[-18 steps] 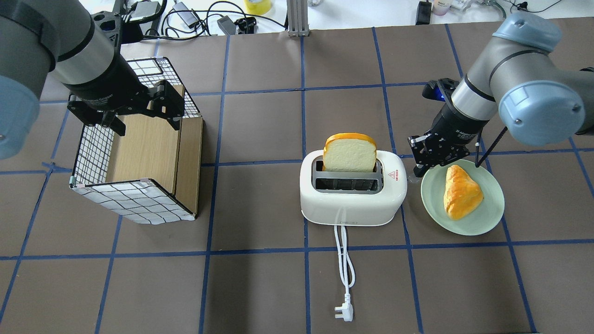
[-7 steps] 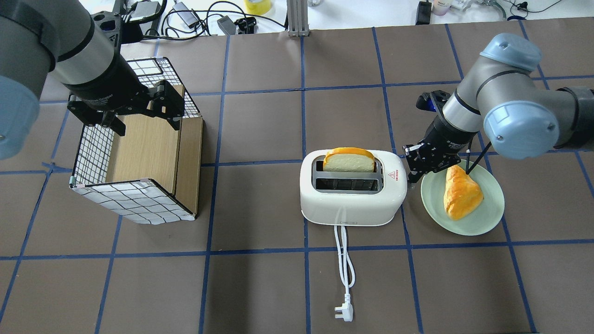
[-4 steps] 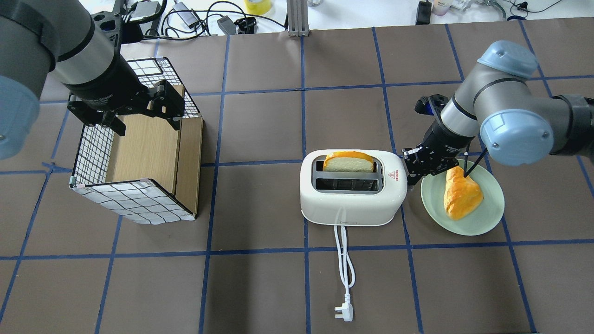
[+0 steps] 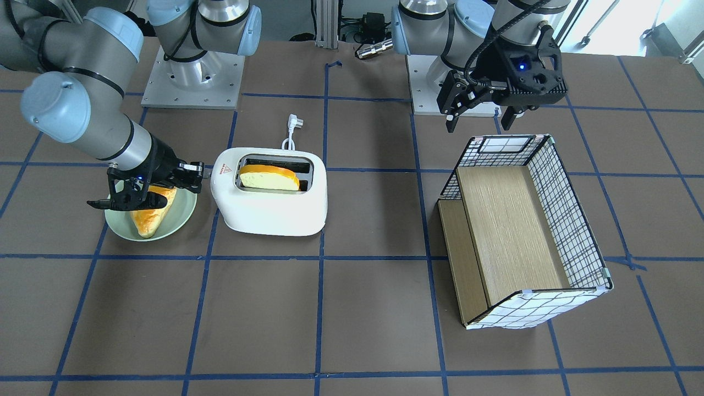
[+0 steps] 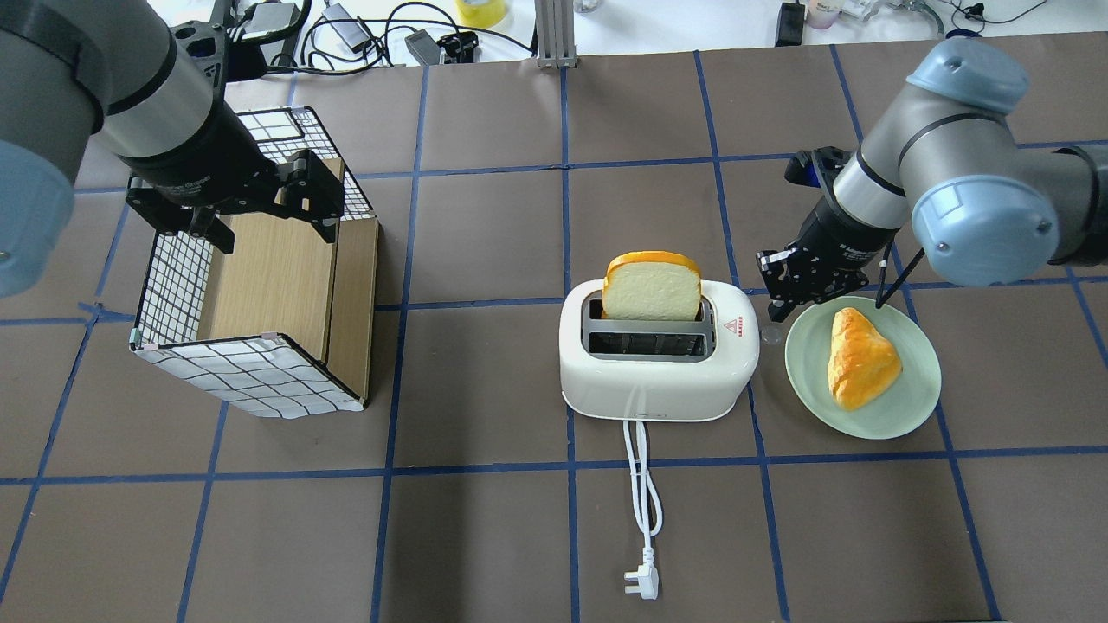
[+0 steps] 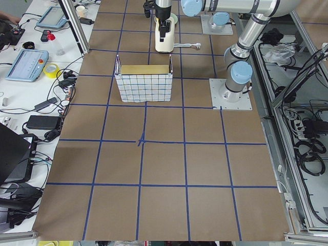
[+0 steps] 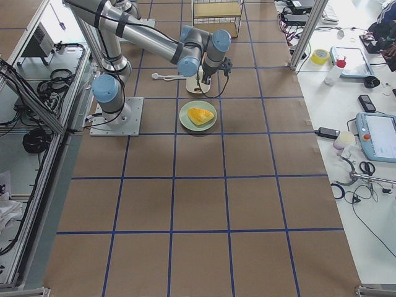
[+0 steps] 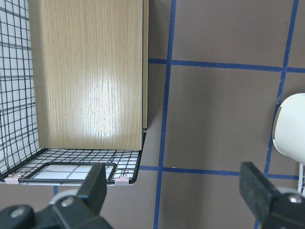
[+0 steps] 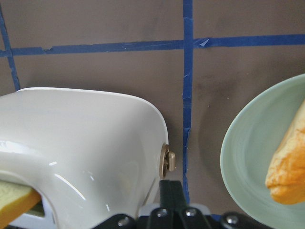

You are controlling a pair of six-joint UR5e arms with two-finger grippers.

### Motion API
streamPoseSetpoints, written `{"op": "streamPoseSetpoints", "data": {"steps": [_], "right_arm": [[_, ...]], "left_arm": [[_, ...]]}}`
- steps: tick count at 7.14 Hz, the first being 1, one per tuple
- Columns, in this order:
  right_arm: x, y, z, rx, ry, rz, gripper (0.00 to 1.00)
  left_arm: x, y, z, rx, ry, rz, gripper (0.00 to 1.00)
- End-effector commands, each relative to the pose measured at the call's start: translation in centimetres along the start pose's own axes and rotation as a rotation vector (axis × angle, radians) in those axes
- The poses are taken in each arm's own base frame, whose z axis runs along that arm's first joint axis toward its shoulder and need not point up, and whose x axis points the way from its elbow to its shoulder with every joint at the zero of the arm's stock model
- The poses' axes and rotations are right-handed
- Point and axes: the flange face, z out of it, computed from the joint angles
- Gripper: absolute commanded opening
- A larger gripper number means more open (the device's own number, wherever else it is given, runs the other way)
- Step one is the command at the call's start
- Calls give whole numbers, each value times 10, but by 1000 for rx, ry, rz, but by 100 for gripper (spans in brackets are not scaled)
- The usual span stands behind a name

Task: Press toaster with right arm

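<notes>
Crosswise: toaster (image 5: 658, 381) long axis left-right, lever (image 9: 167, 163) end toward right gripper (image 5: 776, 307), closed, empty.

The toaster (image 5: 658, 374) is glossy white plastic, the crate (image 5: 277, 285) matt wood and wire.

right arm (image 5: 879, 177): silver-grey tubes, pale blue joint caps, thin black cable | right gripper (image 5: 776, 310): black, white lettering | left gripper (image 4: 478, 124): black, blue light
</notes>
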Motion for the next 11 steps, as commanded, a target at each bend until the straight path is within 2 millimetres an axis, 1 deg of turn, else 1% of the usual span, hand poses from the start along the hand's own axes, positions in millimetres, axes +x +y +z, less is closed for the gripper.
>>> {"op": "streamPoseSetpoints", "data": {"steps": [1,2,3,4,5,6,7,8,9,10,11], "right_arm": [[-13,4,-64,22,40,32,0],[-18,4,-110,54,97,46,0],[-23,7,-142,67,122,47,0],[-27,12,-173,121,174,135,0],[-41,21,-196,152,181,163,0],[-69,23,-197,177,190,183,16],[-95,23,-200,247,191,167,44],[-105,16,-200,323,274,134,75],[-116,16,-196,328,297,114,89],[-119,13,-197,365,286,109,100],[-121,5,-198,418,259,89,100]], "left_arm": [[0,0,0,0,0,0,100],[0,0,0,0,0,0,100],[0,0,0,0,0,0,100],[0,0,0,0,0,0,100],[0,0,0,0,0,0,100],[0,0,0,0,0,0,100],[0,0,0,0,0,0,100],[0,0,0,0,0,0,100],[0,0,0,0,0,0,100],[0,0,0,0,0,0,100],[0,0,0,0,0,0,100]]}}
